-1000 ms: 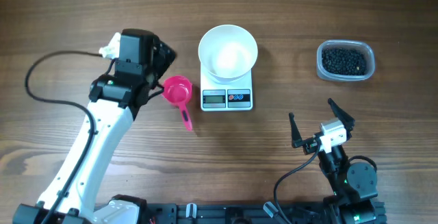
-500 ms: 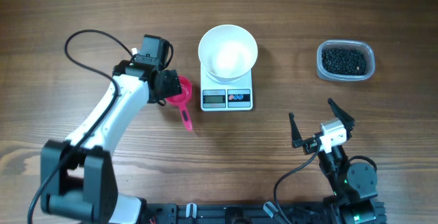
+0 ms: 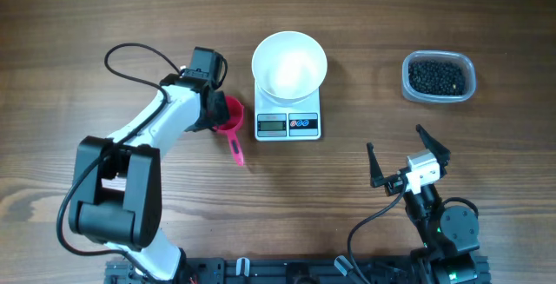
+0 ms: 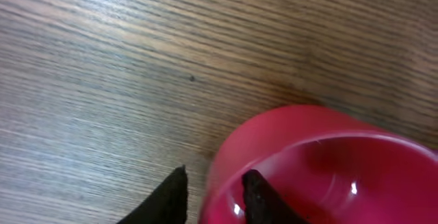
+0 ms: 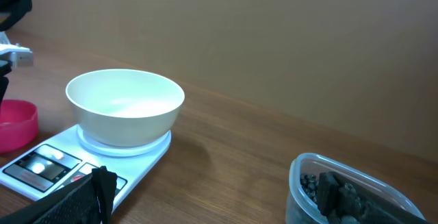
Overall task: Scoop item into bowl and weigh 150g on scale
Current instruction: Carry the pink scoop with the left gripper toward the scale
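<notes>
The left gripper (image 4: 214, 183) straddles the rim of the pink scoop (image 4: 321, 162), which is half cut off, clamped or not unclear; the right gripper (image 3: 394, 139) gapes.

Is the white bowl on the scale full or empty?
Empty. The overhead view shows the bowl with a bare white inside; the black beads lie in the clear tub.

Bright, even light; soft shadows.

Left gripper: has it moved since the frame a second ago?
Yes. The left gripper has come down and rightward, closer to the scale. It now straddles the rim of the pink scoop.
</notes>
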`<state>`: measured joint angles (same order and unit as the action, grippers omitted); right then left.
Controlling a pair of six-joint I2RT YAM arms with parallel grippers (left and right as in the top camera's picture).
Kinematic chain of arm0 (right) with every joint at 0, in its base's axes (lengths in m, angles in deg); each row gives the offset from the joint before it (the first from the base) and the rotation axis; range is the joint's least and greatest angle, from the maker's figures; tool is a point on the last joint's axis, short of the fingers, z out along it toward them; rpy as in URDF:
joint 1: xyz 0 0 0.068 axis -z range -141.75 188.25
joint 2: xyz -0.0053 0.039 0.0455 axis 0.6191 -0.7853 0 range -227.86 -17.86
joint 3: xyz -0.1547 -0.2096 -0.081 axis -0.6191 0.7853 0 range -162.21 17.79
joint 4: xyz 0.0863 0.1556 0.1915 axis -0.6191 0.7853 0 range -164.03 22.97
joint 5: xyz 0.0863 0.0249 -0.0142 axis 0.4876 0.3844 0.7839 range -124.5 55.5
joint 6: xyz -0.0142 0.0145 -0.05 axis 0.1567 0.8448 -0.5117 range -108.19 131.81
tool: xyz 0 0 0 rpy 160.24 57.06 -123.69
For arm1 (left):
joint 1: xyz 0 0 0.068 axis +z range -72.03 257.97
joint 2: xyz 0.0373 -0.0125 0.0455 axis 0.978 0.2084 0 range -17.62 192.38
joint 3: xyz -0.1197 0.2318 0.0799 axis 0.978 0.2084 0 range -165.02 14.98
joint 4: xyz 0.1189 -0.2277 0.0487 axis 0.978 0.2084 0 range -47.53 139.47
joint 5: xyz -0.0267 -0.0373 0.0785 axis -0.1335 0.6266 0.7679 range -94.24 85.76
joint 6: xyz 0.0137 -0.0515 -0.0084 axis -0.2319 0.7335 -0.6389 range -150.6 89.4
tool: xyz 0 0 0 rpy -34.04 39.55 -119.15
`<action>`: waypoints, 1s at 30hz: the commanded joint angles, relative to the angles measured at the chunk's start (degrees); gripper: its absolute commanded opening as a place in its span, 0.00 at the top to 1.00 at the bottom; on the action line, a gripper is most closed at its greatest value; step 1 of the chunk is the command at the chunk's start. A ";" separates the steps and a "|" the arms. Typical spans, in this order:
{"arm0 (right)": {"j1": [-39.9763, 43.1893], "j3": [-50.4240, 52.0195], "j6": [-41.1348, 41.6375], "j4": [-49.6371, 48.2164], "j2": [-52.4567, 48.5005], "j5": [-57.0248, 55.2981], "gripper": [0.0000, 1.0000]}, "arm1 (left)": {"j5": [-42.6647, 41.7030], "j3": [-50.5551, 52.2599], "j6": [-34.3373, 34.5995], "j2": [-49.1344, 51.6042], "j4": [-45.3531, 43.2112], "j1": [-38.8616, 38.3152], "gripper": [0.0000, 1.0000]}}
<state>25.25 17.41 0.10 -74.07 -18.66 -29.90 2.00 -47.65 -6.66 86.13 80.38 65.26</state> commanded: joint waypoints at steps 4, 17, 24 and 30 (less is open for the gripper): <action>-0.28 0.09 -0.31 -0.13 0.00 -0.79 0.00 | -1.33 -0.28 1.09 0.61 -0.20 -0.04 0.88; -0.28 0.09 -0.31 -0.13 0.00 -0.76 0.00 | -9.86 -0.46 20.76 -22.23 2.38 -0.04 0.96; -0.28 0.09 -0.37 -0.13 0.00 -1.14 0.00 | -0.74 -0.44 33.53 -40.00 9.20 -4.37 0.96; -0.28 0.09 8.24 -0.68 0.00 3.80 0.00 | -0.13 -0.15 53.72 -33.94 10.58 -8.66 0.96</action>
<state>25.25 17.41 0.91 -74.11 -18.66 -29.55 -0.07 -47.65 34.50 48.32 90.94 58.13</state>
